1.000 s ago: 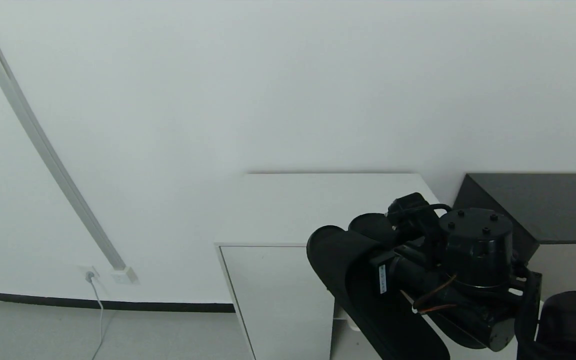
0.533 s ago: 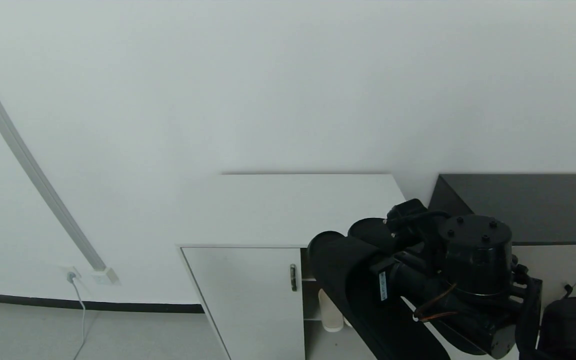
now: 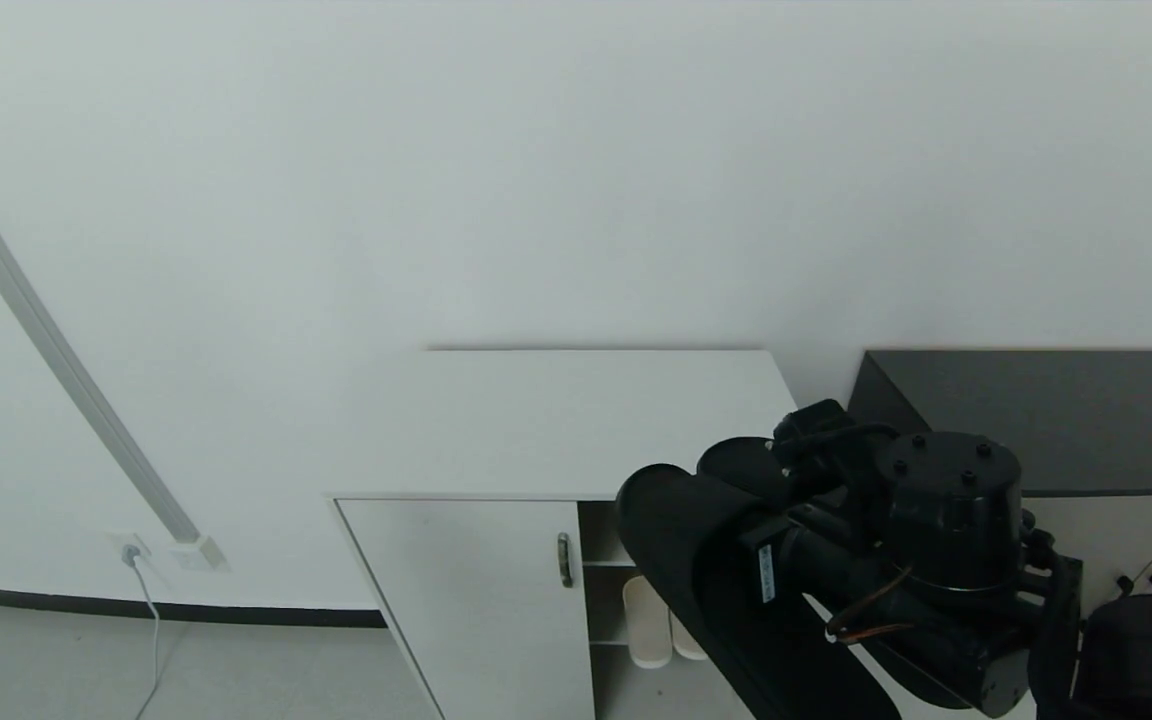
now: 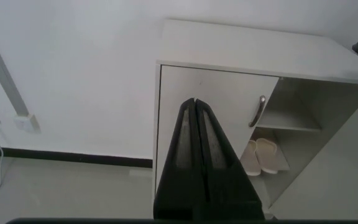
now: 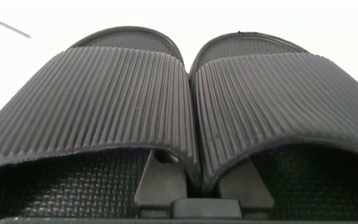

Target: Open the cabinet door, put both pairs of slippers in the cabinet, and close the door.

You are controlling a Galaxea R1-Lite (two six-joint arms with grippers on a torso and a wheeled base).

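A white cabinet stands against the wall. Its left door is closed, with a dark handle; the right half stands open. A pair of white slippers lies on a lower shelf inside. My right gripper is shut on a pair of black slippers, held side by side in front of the open half, toes up. The ribbed straps of the black slippers arch over its fingers. My left gripper is shut and empty, off from the cabinet, facing the closed door and the white slippers.
The opened right door swings out toward me beside the shelves. A dark cabinet adjoins the white one on the right. On the left, the wall carries a slanting cable duct and a socket with a plugged cord above bare floor.
The head camera has swung right: cabinet and wall now sit further left, bringing the open half with the white slippers into view. The right arm with the black slippers keeps its place in the head view, though it has moved.
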